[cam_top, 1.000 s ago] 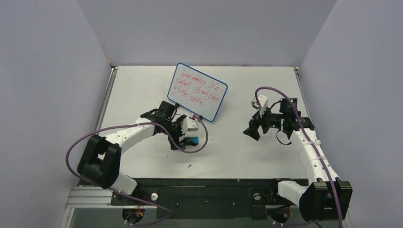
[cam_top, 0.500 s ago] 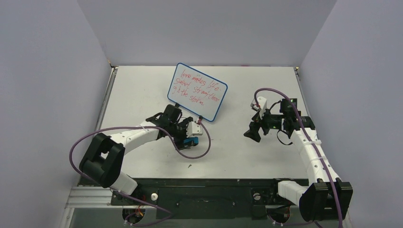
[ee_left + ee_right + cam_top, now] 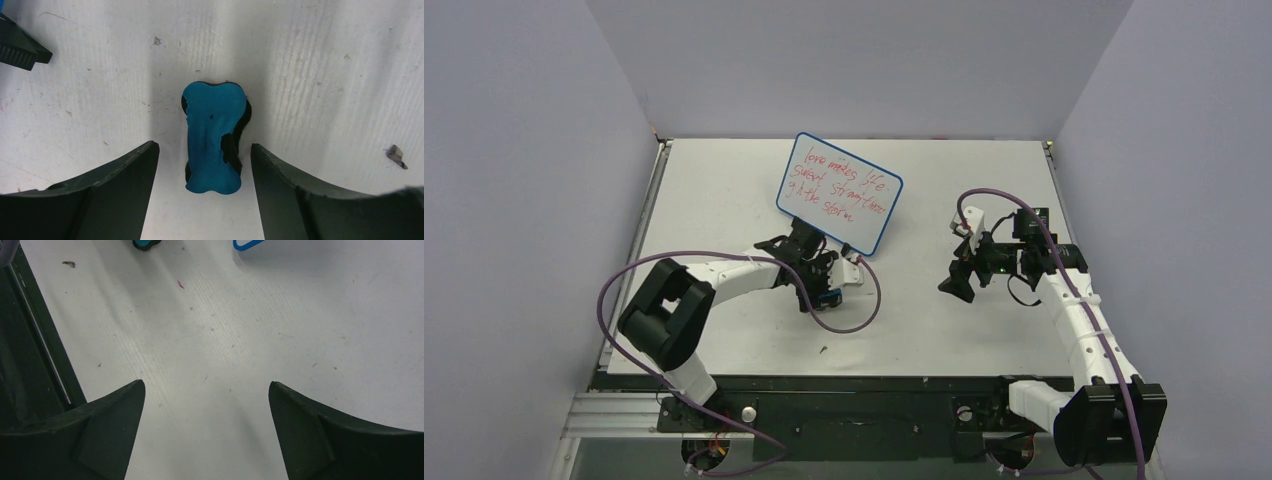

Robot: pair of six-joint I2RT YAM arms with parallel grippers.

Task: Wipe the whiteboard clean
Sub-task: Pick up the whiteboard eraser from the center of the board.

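Left hand (image 3: 203, 146) straddles eraser (image 3: 212, 135) on worktop (image 3: 325, 75), closing, clear of it; my right hand (image 3: 206, 384) released. Red writing covers whiteboard (image 3: 839, 192).

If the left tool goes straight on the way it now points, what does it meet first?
Probably the blue eraser, lying on the table straight ahead in the gap between its fingers; the fingers would reach the table beside it. Depth is unclear.

We saw bright, even, diffuse light over the table (image 3: 944, 190), with only soft shadows beneath the arms (image 3: 724, 275). In the left wrist view the eraser (image 3: 212, 137) was sharp between faint grey shadow bands; the near fingers (image 3: 115, 195) looked dark, slightly soft.
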